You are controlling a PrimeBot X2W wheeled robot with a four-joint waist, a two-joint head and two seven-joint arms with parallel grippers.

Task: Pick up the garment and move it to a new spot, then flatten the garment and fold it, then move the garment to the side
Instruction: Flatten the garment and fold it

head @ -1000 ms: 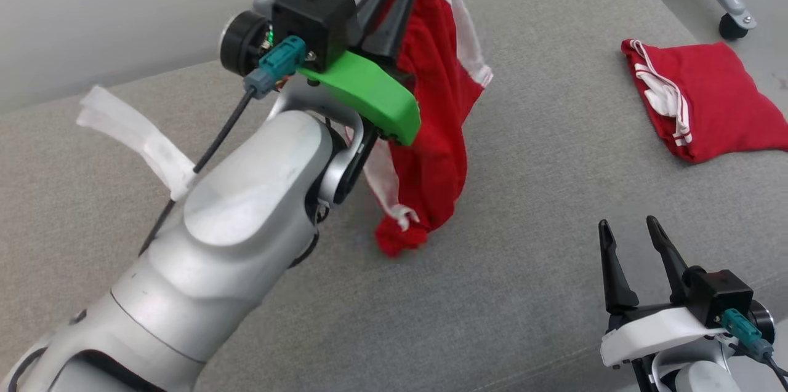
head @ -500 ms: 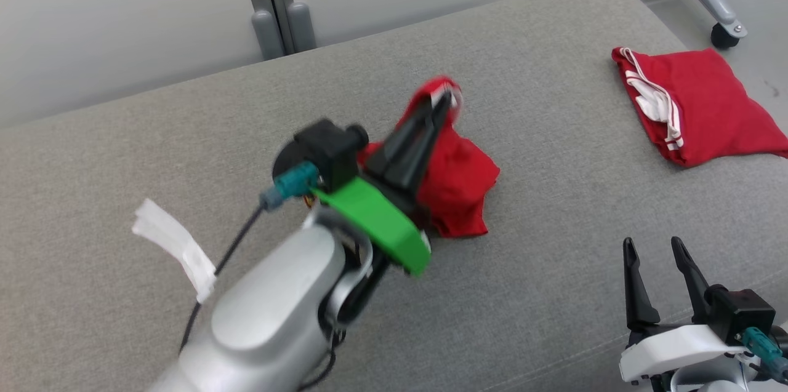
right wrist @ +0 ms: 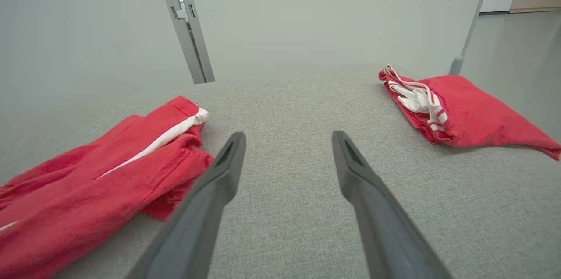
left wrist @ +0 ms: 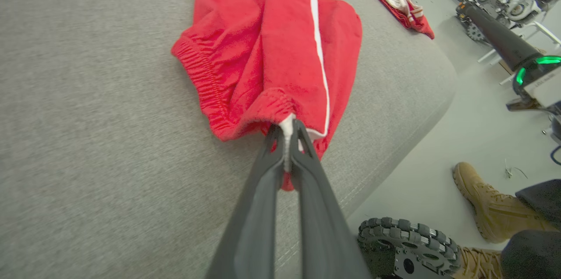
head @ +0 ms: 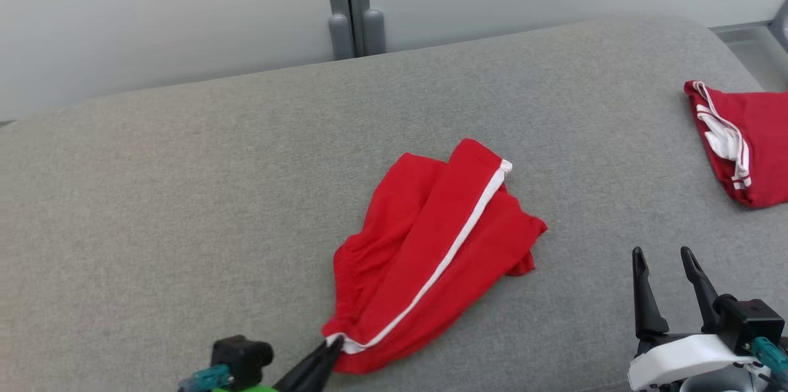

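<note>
The garment (head: 431, 256) is a pair of red shorts with a white side stripe, lying spread and creased on the grey cushion (head: 184, 195). My left gripper (head: 332, 346) sits at the bottom of the head view, shut on the garment's waistband corner nearest me. In the left wrist view the two dark fingers (left wrist: 307, 156) pinch the white-edged corner of the garment (left wrist: 285, 51), and my left gripper (left wrist: 288, 132) lies low over the cushion. My right gripper (head: 665, 256) stands open at the lower right, holding nothing, to the right of the garment (right wrist: 109, 169). In its own wrist view my right gripper (right wrist: 287, 139) points across bare cushion.
A second red garment (head: 745, 146), folded, lies at the cushion's far right edge (right wrist: 447, 112). A grey post (head: 351, 10) stands behind the cushion against the pale wall. A person's tan boot (left wrist: 486, 204) and a wheel (left wrist: 407, 248) sit on the floor beside the cushion's near edge.
My left gripper has come down from high above the cushion and drawn back towards me, laying the hanging garment out flat. The head camera has shifted. The right gripper has stayed open.
</note>
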